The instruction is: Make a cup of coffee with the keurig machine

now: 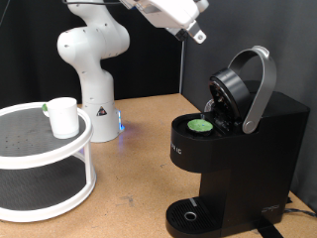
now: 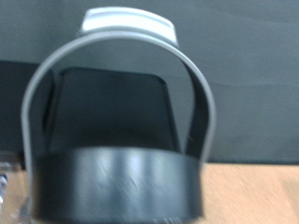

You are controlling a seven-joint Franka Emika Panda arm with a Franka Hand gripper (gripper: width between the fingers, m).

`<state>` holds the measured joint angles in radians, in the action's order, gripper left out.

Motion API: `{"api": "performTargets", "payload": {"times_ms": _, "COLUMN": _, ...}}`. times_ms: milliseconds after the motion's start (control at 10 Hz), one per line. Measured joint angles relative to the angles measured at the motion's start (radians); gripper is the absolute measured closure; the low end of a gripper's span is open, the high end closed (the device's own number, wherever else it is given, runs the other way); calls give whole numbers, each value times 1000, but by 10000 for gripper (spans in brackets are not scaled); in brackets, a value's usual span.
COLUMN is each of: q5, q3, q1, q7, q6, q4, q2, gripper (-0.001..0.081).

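The keurig machine (image 1: 233, 149) stands at the exterior view's right, black and boxy, with its hinged lid (image 1: 236, 87) raised and the grey handle band (image 1: 260, 84) arching over it. A small green-topped pod (image 1: 201, 125) sits in the open chamber. The round drip tray (image 1: 188, 213) at its foot holds nothing. The white cup (image 1: 62, 116) stands on the top shelf of a white round rack (image 1: 30, 149) at the exterior view's left. My gripper (image 1: 196, 35) hangs high above the machine, apart from it and holding nothing. The wrist view shows the handle band (image 2: 37, 93) and the dark lid (image 2: 117, 182) close up; no fingers show there.
The arm's white base (image 1: 94, 69) stands at the back, between rack and machine. The rack has a lower shelf (image 1: 40, 193). Bare brown tabletop (image 1: 134, 169) lies between rack and machine. A dark wall is behind.
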<state>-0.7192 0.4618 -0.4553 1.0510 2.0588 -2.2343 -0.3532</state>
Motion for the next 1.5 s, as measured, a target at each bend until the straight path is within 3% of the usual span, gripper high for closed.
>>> {"api": "performTargets", "payload": {"times_ms": 300, "q5": -104, "q3": -14, "q1": -59, "q7": 14, "q6": -33, "q4": 24, "q2": 23, "gripper": 3}}
{"api": "performTargets", "payload": {"times_ms": 700, "q5": -146, "q3": -100, "q1": -99, "q7": -53, "q6": 111, "q4": 35, "q2": 57, "gripper": 3}}
{"api": "performTargets", "payload": {"times_ms": 1000, "q5": -158, "q3": -76, "q1": -98, "q7": -81, "q6": 12, "q4": 51, "q2": 62, "gripper": 3}}
{"api": "performTargets", "payload": {"times_ms": 1300, "q5": -177, "q3": -82, "q1": -104, "q7": -183, "q6": -40, "q4": 123, "q2": 106, "gripper": 3}}
{"api": "performTargets", "payload": {"times_ms": 1500, "q5": -176, "q3": -105, "q1": -112, "q7": -197, "q6": -38, "q4": 163, "q2": 142, "gripper": 3}}
